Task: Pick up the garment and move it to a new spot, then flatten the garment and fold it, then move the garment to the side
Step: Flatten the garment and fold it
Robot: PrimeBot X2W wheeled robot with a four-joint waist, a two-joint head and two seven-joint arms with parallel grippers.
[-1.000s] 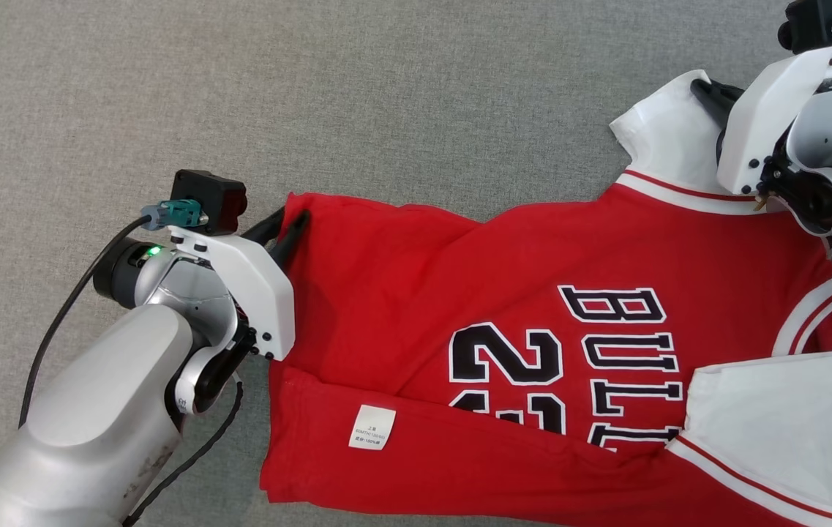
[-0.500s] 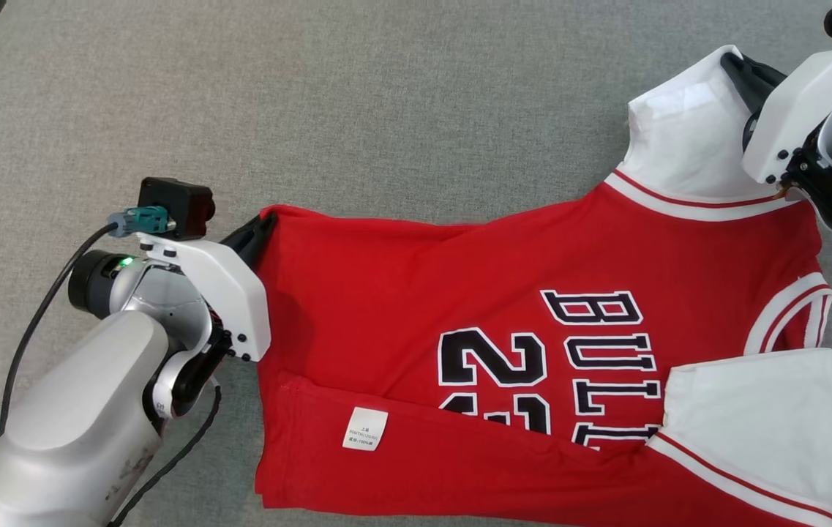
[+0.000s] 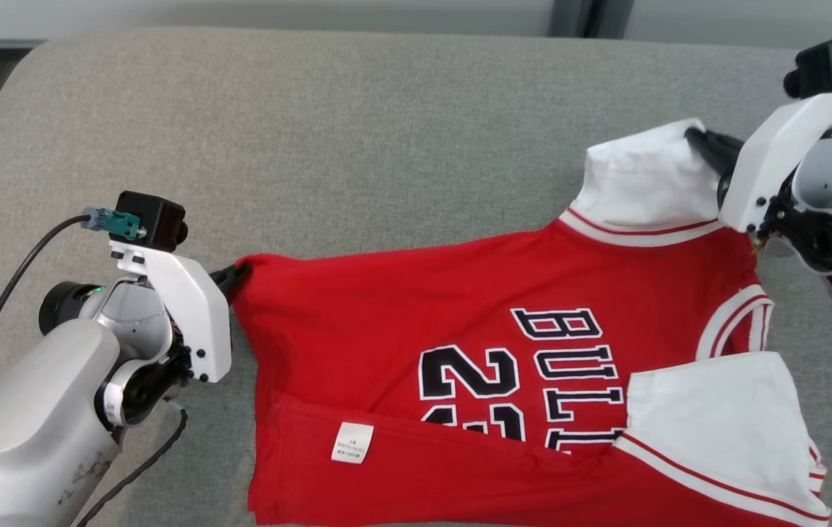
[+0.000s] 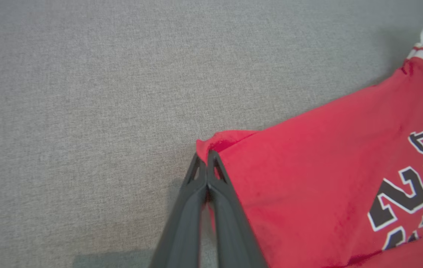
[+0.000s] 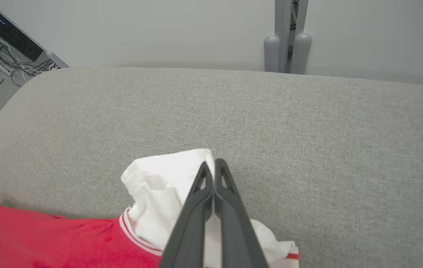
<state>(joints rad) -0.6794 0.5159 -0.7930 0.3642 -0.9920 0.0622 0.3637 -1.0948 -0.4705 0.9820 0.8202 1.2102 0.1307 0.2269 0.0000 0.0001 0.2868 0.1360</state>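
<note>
The garment (image 3: 474, 329) is a red jersey with white sleeves and black lettering, spread across the grey padded surface (image 3: 357, 132). My left gripper (image 3: 234, 275) is shut on its far hem corner; the left wrist view shows the closed fingertips pinching that red corner (image 4: 218, 139), gripper (image 4: 207, 156). My right gripper (image 3: 701, 139) is shut on the far white sleeve (image 3: 642, 183); in the right wrist view the closed gripper (image 5: 214, 165) pinches the bunched white sleeve (image 5: 163, 186). The near hem is folded over, with a white label (image 3: 352, 443) showing.
The grey surface's far edge (image 5: 211, 72) meets a pale wall with a grey post (image 5: 287, 41). Cables and equipment (image 5: 3, 44) sit beyond its far left corner. A black cable (image 3: 13, 278) trails from my left wrist.
My left gripper closed on the hem corner. Both grippers have drawn the garment's far edge out, with the left one shifting leftward. The head camera has tilted, bringing the surface's far edge into view.
</note>
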